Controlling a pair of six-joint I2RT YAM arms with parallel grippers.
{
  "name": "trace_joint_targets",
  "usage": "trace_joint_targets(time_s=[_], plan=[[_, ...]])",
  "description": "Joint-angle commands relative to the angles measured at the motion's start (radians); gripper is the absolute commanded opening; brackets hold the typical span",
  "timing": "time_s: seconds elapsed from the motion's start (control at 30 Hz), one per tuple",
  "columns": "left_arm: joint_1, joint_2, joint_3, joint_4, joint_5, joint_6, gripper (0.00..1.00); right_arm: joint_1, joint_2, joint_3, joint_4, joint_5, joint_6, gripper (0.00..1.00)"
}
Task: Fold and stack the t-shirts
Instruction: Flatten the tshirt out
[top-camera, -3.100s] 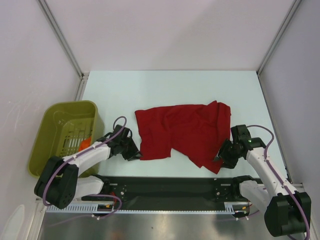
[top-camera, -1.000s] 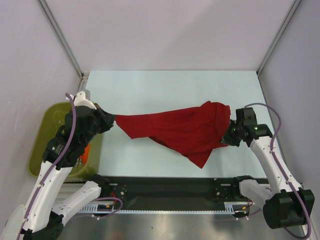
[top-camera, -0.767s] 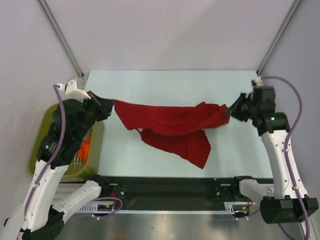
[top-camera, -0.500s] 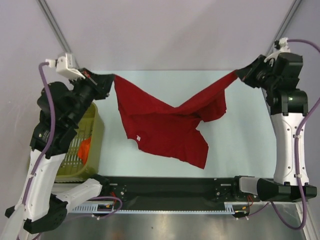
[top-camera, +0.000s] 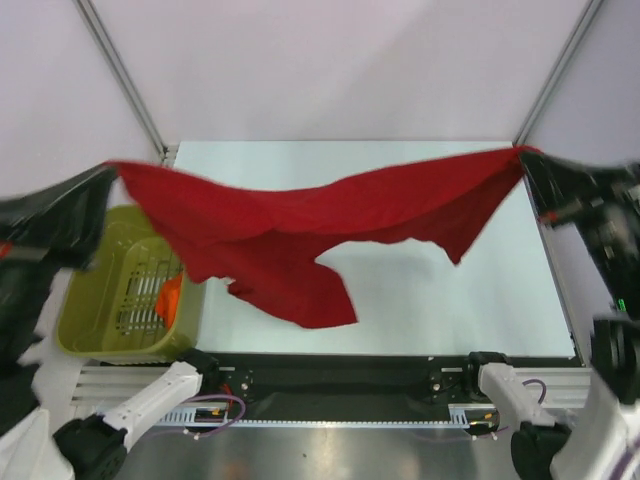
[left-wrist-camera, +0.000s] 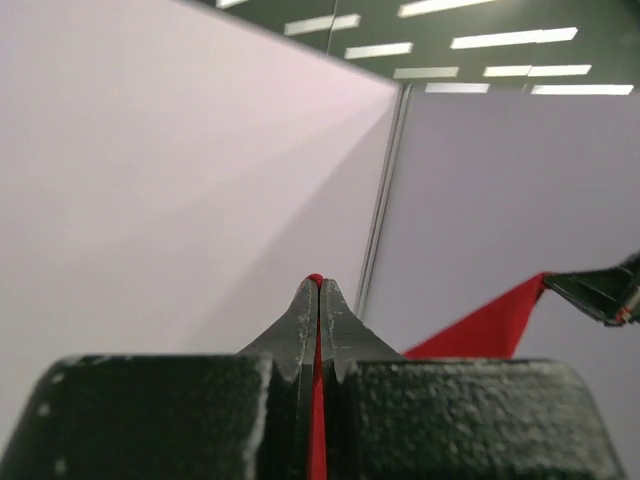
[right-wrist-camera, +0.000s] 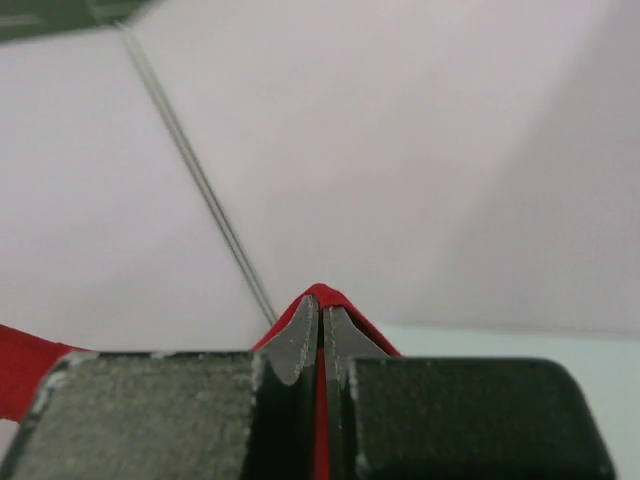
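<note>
A red t-shirt (top-camera: 300, 225) hangs high in the air, stretched between both arms across the whole width of the table. My left gripper (top-camera: 112, 168) is shut on its left corner, and red cloth (left-wrist-camera: 318, 420) shows pinched between the jaws in the left wrist view. My right gripper (top-camera: 522, 155) is shut on the right corner, with red cloth (right-wrist-camera: 322, 300) wrapped over its tips. The shirt's lower part droops toward the table's front. An orange garment (top-camera: 168, 293) lies in the basket. Both arms are blurred.
A green slatted basket (top-camera: 110, 320) stands left of the pale table (top-camera: 420, 290). Lilac walls with metal posts (top-camera: 120, 75) close in the back and sides. The black rail (top-camera: 340, 375) with the arm bases runs along the near edge.
Both arms rose and spread apart, lifting the red t-shirt off the table and pulling it into a wide, taut span in the air. Both grippers closed on it.
</note>
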Motion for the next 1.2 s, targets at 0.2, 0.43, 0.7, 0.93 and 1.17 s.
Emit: trace_joint_targets(time_s=[0.2,0.43,0.7,0.93,1.17], plan=[[-0.004,-0.004,0.059,0.111,-0.027,0.015,0.0,0.001,-0.061,0.016,0.198,0.029,-0.003,0.0],[-0.002,0.221,-0.062,0.243,-0.021,-0.025,0.0,0.001,0.013,-0.319,0.335,0.101,-0.042,0.0],[0.03,0.521,-0.323,0.447,-0.094,0.027,0.0,-0.011,0.219,-0.641,0.546,0.161,-0.113,0.0],[0.102,0.948,-0.323,0.602,-0.018,-0.046,0.0,-0.088,0.553,-0.753,0.749,0.117,-0.087,0.0],[0.142,1.281,-0.124,0.615,0.059,-0.084,0.0,-0.172,0.869,-0.614,0.674,0.023,-0.113,0.0]])
